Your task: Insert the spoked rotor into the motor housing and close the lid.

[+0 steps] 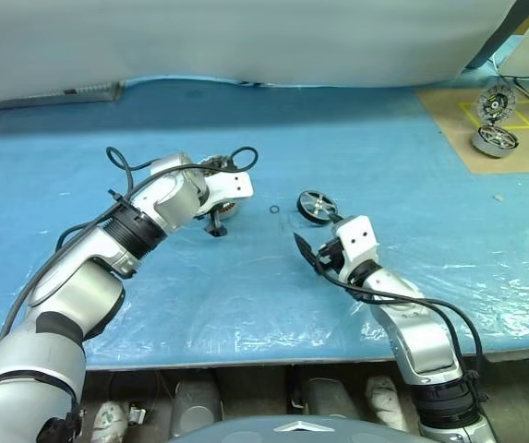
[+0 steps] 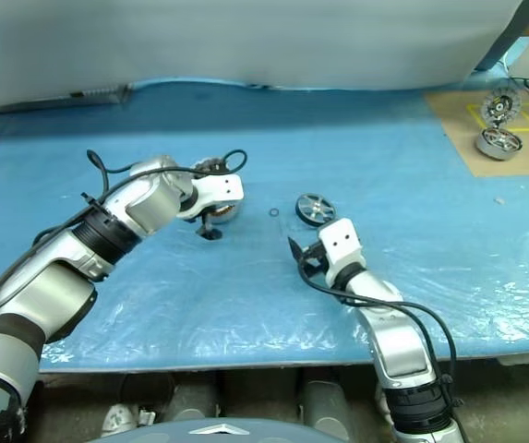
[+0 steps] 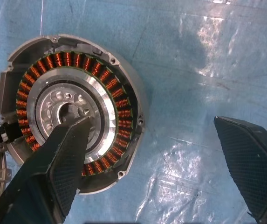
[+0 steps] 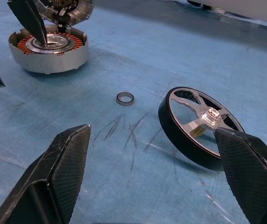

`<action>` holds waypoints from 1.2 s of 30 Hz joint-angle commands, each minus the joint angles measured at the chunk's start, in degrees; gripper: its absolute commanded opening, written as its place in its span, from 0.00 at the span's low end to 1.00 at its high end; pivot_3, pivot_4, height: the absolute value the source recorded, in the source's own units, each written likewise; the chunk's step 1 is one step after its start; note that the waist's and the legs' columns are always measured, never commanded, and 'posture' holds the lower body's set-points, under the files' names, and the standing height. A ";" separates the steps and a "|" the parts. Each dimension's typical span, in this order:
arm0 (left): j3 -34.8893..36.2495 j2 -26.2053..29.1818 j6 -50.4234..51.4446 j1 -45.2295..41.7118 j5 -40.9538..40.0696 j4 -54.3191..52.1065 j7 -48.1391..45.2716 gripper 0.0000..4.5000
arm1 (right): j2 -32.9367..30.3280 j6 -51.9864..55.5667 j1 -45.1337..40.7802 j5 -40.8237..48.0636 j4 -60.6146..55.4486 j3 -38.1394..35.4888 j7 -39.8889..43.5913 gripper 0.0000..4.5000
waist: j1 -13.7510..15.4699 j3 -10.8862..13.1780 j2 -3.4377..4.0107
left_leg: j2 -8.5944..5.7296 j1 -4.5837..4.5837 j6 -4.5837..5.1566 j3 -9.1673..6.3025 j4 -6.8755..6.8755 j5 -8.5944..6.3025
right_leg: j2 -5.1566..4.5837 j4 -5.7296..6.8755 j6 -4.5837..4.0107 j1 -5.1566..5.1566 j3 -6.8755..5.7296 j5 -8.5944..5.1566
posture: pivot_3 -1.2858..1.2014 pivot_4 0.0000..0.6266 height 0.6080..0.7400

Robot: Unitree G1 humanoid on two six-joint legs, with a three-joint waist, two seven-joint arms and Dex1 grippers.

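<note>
The left gripper (image 3: 161, 158), spread wide, is held over the motor housing (image 3: 72, 112) (lid (image 4: 65, 9) open), while the spoked rotor (image 4: 199, 125) lies before the wide, empty right gripper (image 4: 159, 172).

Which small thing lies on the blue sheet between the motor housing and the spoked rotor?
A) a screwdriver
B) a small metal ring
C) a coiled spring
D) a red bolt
B: a small metal ring lies flat on the blue sheet, apart from both the motor housing with its copper windings and the tilted spoked rotor.
</note>
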 commanded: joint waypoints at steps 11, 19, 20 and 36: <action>2.51 -0.90 -3.10 -4.77 1.63 3.90 0.30 1.00 | 0.26 -0.06 -0.10 -0.29 -1.82 0.57 -0.12 1.00 | 0.21 0.02 -0.01 | 0.01 0.01 0.00 -0.01 -0.05 0.00 | 0.01 -0.08 -0.01 0.05 -0.01 0.00 | 0.52 0.24 1.00; 2.50 -1.05 -3.89 -4.28 2.55 5.69 0.78 1.00 | 0.46 -0.01 0.01 -0.46 -1.60 0.66 -0.24 1.00 | 0.22 0.14 -0.01 | 0.00 -0.01 0.00 -0.02 -0.07 0.00 | 0.00 -0.11 -0.01 0.05 -0.03 0.00 | 0.52 0.24 1.00; 2.42 -1.16 -3.78 -4.02 2.62 5.62 0.72 1.00 | 0.43 -0.02 0.04 -0.47 -1.54 0.56 -0.23 1.00 | 0.22 0.14 0.00 | 0.00 -0.01 0.00 -0.01 -0.07 0.00 | 0.00 -0.11 -0.01 0.05 -0.03 0.00 | 0.52 0.24 1.00; 1.78 -2.99 -4.11 -0.59 3.66 6.56 0.56 1.00 | 0.74 0.17 0.05 -0.55 -1.60 0.56 -0.62 1.00 | 0.24 0.18 0.00 | 0.00 -0.01 0.00 -0.02 -0.08 0.00 | 0.00 -0.12 -0.01 0.05 -0.03 0.00 | 0.52 0.24 1.00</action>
